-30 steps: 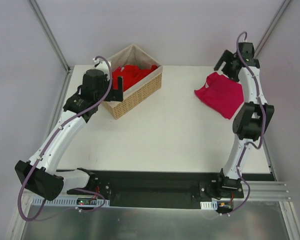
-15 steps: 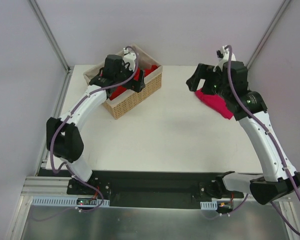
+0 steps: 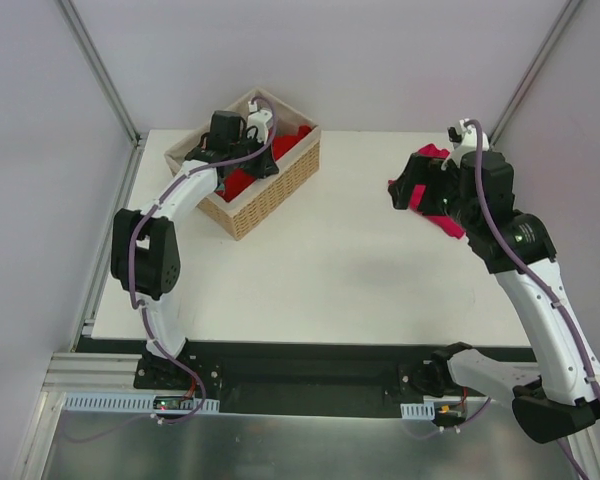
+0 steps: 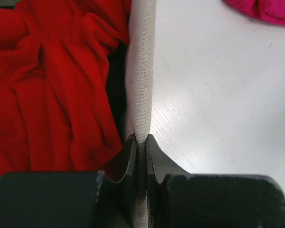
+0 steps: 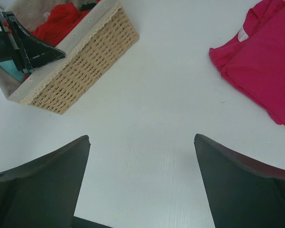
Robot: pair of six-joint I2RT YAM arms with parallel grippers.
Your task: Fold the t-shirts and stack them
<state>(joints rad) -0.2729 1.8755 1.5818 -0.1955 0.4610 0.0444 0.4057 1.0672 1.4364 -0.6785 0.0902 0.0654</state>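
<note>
the red t-shirt lies crumpled in a heap inside the basket. it is not out on the table, not flattened and not folded. bunched like this it shows no collar or hem to read, so i cannot tell which way it points or where its long axis runs.

the pink t-shirt lies on the table and looks roughly folded into a flat, squarish packet. its white neck label shows at the far-left edge of the packet, so the collar end seems to face away and to the left. its longer side slants from far to near-right in the right wrist view.

by my reckoning one shirt is done and the other is barely begun: unloading, folding and stacking the red one are all left.

the left pincer is closed tight on the cloth-lined rim of the basket, not on any shirt. the red cloth lies just to the left of its jaws, inside the wall, and bare table lies to their right.

the right pincer is spread wide and holds nothing, hovering above the table. the pink shirt sits ahead of it and to its right, apart from its fingers, and the basket sits ahead and to its left.
</note>
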